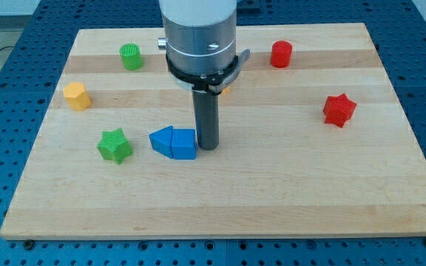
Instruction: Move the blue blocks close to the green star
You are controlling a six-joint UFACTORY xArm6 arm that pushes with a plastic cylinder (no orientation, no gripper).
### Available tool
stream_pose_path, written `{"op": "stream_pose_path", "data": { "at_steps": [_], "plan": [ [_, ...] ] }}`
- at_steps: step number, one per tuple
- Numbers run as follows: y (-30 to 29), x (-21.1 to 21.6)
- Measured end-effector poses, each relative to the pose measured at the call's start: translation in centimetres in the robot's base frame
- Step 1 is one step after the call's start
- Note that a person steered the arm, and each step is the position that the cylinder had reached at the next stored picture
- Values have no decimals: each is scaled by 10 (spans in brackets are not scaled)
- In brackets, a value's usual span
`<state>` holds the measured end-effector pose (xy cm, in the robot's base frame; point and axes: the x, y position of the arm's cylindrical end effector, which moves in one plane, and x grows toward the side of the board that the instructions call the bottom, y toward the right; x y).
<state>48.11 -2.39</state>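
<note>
The green star (pixel 115 145) lies at the view's left of centre on the wooden board (pixel 272 192). Two blue blocks lie together just to its right: a blue triangular block (pixel 162 140) and a blue cube (pixel 185 144) touching it. A small gap separates the triangular block from the star. My tip (pixel 208 147) stands right against the right side of the blue cube.
A green cylinder (pixel 131 56) stands at the upper left. A yellow block (pixel 77 96) lies at the left. A red cylinder (pixel 281 54) stands at the upper right and a red star (pixel 339 109) at the right. Something orange is mostly hidden behind the arm (pixel 226 90).
</note>
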Motion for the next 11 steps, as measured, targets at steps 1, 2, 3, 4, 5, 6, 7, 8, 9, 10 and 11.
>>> {"op": "stream_pose_path", "data": {
  "at_steps": [1,2,3,4,5,6,7,8,9,10,11],
  "plan": [
    [-12,-10],
    [-30,-11],
    [-32,-11],
    [-4,-11],
    [5,-11],
    [-5,-9],
    [-8,5],
    [-10,9],
    [-25,9],
    [-38,9],
    [-46,9]
  ]
}}
